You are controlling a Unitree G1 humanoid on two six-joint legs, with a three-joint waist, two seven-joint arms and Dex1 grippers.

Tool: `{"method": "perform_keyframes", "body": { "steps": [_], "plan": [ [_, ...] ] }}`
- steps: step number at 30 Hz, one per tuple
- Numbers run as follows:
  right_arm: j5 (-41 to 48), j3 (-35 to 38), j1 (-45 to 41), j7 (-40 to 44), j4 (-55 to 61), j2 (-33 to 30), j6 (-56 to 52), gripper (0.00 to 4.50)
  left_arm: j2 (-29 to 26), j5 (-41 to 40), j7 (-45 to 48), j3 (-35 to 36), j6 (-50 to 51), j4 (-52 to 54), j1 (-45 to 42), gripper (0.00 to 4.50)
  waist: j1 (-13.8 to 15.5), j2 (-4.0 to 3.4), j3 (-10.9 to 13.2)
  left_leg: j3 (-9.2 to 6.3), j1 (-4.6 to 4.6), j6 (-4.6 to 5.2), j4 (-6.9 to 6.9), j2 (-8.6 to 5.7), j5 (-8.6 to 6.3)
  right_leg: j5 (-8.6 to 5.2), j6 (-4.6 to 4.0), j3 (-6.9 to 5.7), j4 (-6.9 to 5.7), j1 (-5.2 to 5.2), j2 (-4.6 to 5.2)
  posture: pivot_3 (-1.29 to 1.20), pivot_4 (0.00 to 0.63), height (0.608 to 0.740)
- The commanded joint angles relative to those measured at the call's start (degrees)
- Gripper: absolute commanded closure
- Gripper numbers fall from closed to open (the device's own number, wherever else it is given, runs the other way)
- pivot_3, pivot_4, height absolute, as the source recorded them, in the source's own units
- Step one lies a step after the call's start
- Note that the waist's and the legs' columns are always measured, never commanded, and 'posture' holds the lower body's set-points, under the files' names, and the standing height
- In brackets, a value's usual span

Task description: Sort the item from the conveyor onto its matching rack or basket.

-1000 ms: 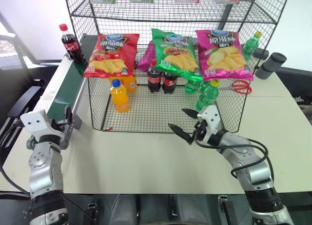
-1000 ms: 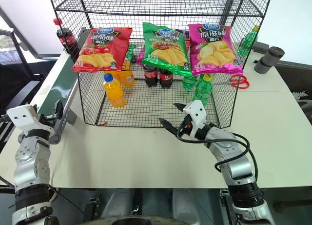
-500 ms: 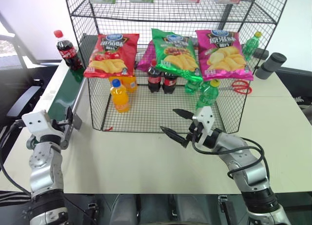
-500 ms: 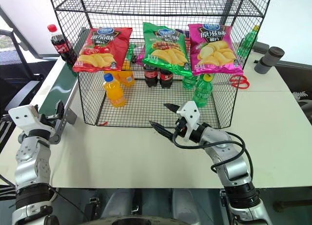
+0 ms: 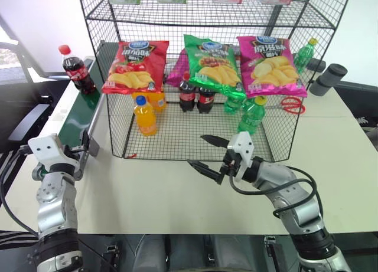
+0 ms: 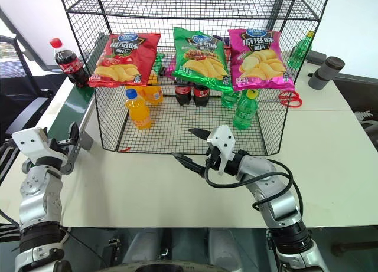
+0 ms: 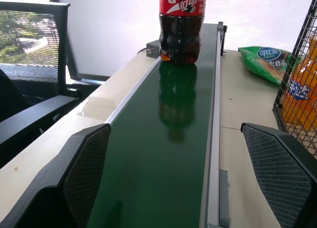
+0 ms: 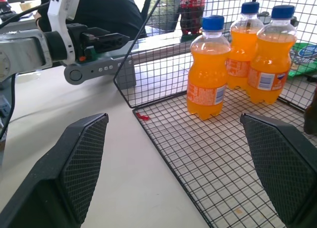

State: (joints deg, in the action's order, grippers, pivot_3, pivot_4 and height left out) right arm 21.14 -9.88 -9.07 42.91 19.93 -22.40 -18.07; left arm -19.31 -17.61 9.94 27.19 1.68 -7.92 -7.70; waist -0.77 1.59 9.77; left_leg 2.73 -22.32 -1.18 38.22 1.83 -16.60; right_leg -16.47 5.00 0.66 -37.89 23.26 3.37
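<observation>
Cola bottle stands upright on the green conveyor, far end of the belt, well apart from both grippers, nothing touching it. Judgement on handling: small, full of liquid so it has some heft for its size; rigid enough plastic but smooth and round, so it can slip or rotate in a two-finger pinch, and it is tall and narrow enough to tip if bumped near the cap. Best hold looks like the mid-body at the red label, fingers either side, not the cap or neck. Left gripper sits at the near end of the conveyor, pointing along the belt, jaws wide and empty, bottle straight ahead between the two fingers in the left wrist view. Right gripper hovers over the white worktop just in front of the black wire rack, jaws also wide, holding nothing. Rack floor already has two cola bottles side by side toward the back, orange drink bottles on the left side, green bottles on the right; chip bags hang across the front above them. Matching spot looks like beside the two colas. Scissors lie on the worktop beyond the rack.
</observation>
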Motion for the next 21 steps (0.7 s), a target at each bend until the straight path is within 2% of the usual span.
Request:
{"method": "perform_keyframes", "body": {
  "steps": [1, 21],
  "plan": [
    [0.05, 0.04, -0.15, 0.38, 0.70, 0.37, 1.71, 0.06, -0.29, -0.59, -0.23, 0.44, -1.05, 0.75, -0.87, 0.00, 0.00, 0.00, 0.00, 0.00, 0.00, 0.00, 0.00, 0.00, 0.00, 0.00, 0.00, 0.00, 0.00, 0.00, 0.00, 0.00, 0.150, 0.740],
    [-0.65, -0.71, 0.18, 0.19, 0.72, 0.59, 1.94, 0.06, -0.23, -0.48, -1.80, 0.69, 0.43, 0.79, -0.40, 0.00, -0.01, 0.00, 0.00, 0.00, 0.00, 0.00, 0.00, 0.00, 0.00, 0.00, 0.00, 0.00, 0.00, 0.00, 0.02, 0.00, 0.150, 0.740]
  ]
}}
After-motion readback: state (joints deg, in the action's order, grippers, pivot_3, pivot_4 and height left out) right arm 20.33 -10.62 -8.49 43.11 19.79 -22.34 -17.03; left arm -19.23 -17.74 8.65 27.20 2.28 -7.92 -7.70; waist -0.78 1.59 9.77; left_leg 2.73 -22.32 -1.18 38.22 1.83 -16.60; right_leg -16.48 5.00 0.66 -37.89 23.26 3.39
